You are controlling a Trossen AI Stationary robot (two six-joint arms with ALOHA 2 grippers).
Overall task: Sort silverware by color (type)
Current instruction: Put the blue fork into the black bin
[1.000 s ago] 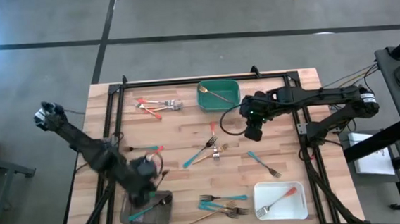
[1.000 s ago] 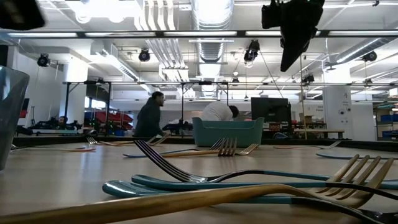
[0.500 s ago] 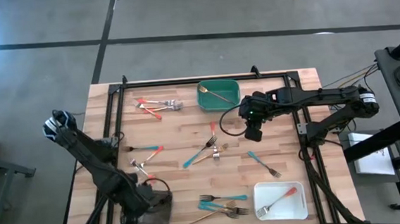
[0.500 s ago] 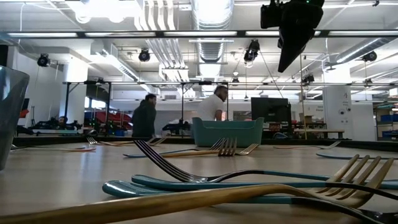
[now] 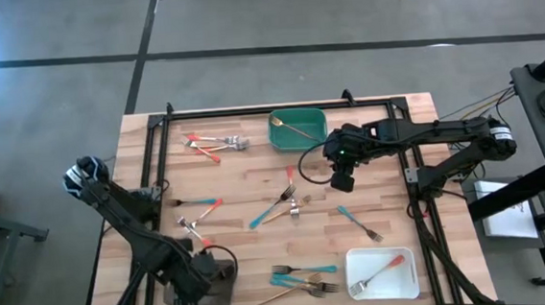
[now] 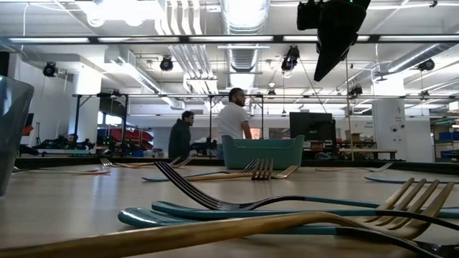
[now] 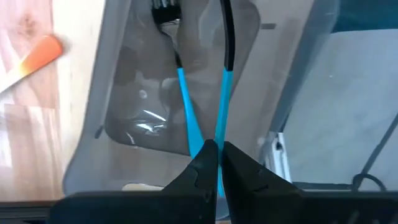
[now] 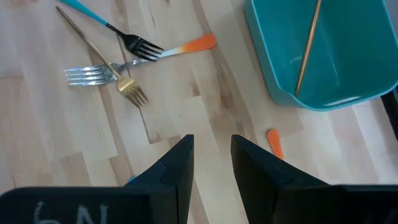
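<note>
My left gripper (image 5: 188,291) is above the grey tray (image 5: 226,271) at the near left, shut on a teal-handled utensil (image 7: 225,93). A second teal-handled utensil (image 7: 184,93) lies in the tray (image 7: 124,93) beside it. My right gripper (image 8: 211,163) hovers open above bare wood, right of the table's middle (image 5: 342,180), and shows high up in the low view (image 6: 333,43). Loose forks lie in a central cluster (image 5: 281,206), and an orange-handled fork (image 8: 168,50) lies among them. A gold utensil (image 8: 309,46) rests in the green tray (image 5: 298,130). My left gripper pinches the teal-handled utensil by the free end of its handle (image 7: 218,140) between the two fingers, which lie along it. The dark head end points away over the tray floor. Whether the utensil rests on the floor or hangs just above it does not show.
Orange-handled pieces lie at the far left (image 5: 214,143) and left (image 5: 197,206). A teal fork (image 5: 359,223) lies at the right. A near cluster (image 5: 305,277) fills the low view's foreground (image 6: 287,208). The white tray (image 5: 407,282) holds an orange-handled fork. People stand in the room beyond.
My left gripper, carrying the teal-handled utensil, has moved toward the table's near edge and down over the grey tray. The utensil, first held across the tray's top, is now held over it. My right gripper has stayed almost still. People beyond the table have walked about.
</note>
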